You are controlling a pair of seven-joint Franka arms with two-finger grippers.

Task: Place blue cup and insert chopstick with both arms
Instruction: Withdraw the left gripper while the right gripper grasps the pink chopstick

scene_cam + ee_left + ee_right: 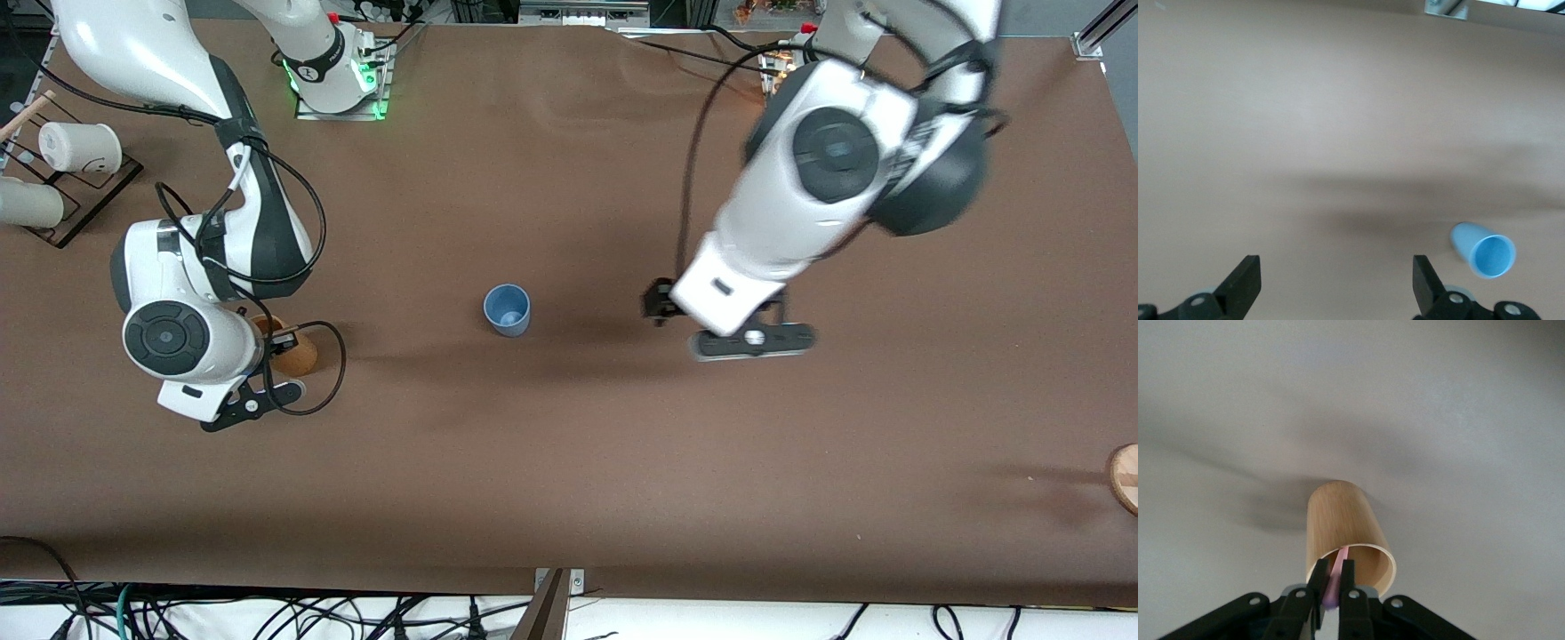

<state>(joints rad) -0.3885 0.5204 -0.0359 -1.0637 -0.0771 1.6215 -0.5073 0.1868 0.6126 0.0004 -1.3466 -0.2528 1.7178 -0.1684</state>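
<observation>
Pink chopstick [1336, 577] sits clamped in our right claw [1330, 587] over the wooden cup [1345, 530]; left claw [1337, 283], fingers apart, hangs beside the upright blue cup [507, 309]. Next we lift and carry it there.

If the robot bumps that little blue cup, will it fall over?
The small round grey-blue handleless cup stands upright alone on the brown table, looks empty, so probably light. It is taller than wide, so a bump might tip it; its round wall would likely let it roll.
</observation>
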